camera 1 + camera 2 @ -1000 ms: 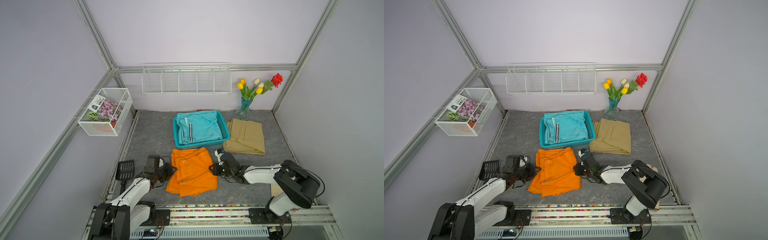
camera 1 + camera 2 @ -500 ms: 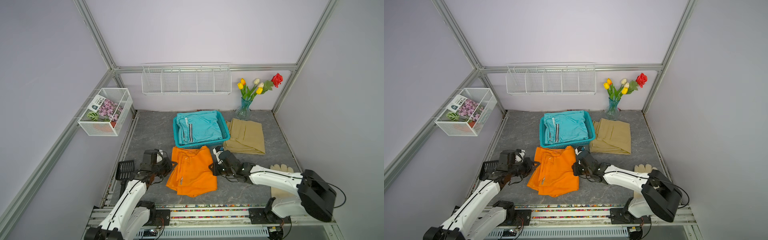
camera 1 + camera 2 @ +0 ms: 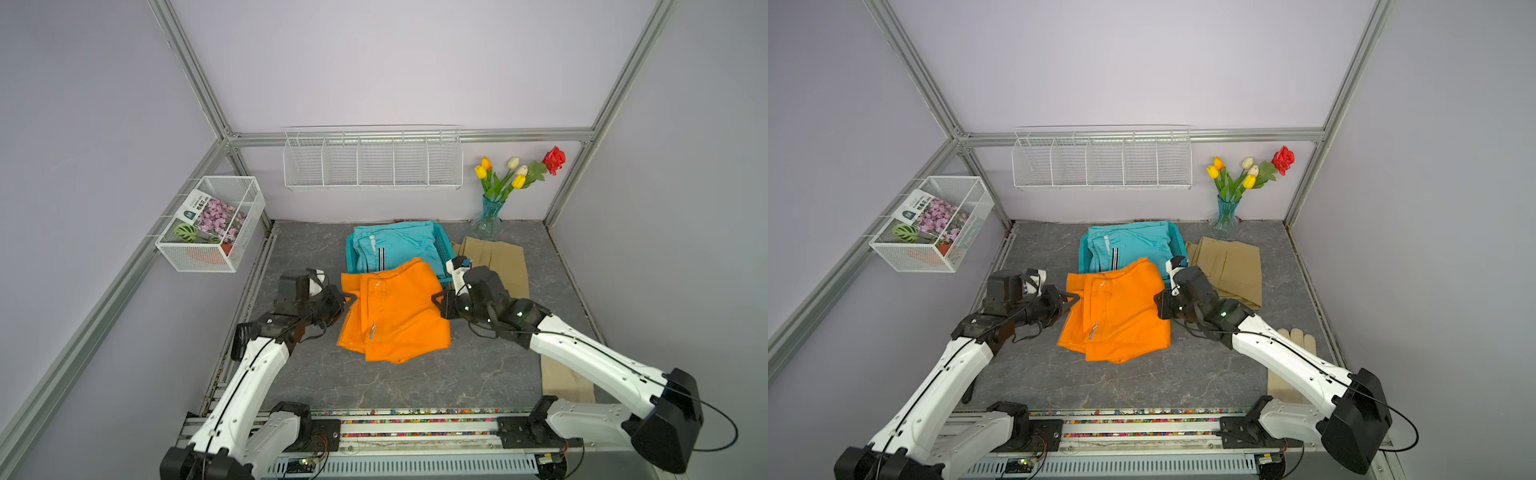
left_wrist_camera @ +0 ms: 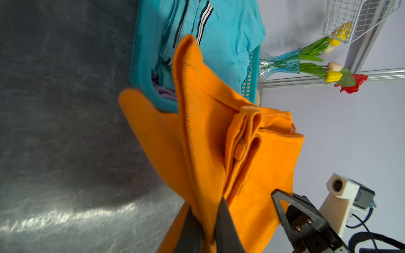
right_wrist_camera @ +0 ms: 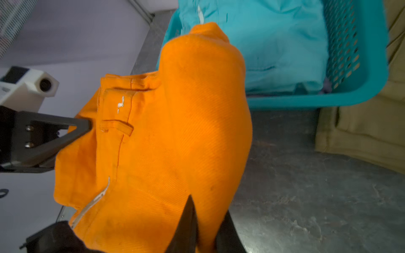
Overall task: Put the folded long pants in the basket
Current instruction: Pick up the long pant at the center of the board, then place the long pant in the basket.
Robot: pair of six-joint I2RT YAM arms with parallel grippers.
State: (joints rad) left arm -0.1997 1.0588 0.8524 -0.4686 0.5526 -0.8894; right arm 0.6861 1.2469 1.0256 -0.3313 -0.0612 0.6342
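Orange long pants [image 3: 395, 311] hang stretched between two robot arms above the middle of the bench. The left gripper [image 3: 350, 296] is clamped on one side edge and the right gripper [image 3: 435, 298] on the opposite one, the jaws of both pressed together on the cloth. Holding the bundle at two sides likely keeps the fold from spilling open as it goes over the rim. Its far edge already overlaps the near wall of the turquoise basket [image 3: 444, 249], which sits at the middle of the bench's back edge. The near edge sags, and whether it clears the bench is hard to tell.

Inside the basket lie turquoise pants [image 3: 399, 243] with black-and-white stripes, filling it nearly wall to wall. A sliver of what seems to be lilac cloth [image 4: 164, 91] shows beneath them in the left wrist view, which would make the orange bundle the third to go in. Khaki pants [image 3: 500, 262] lie flat on the bench just beside the basket's right wall, not yet loaded. A pale glove [image 3: 1293, 340] lies near the bench's right edge, partly hidden by the right arm.
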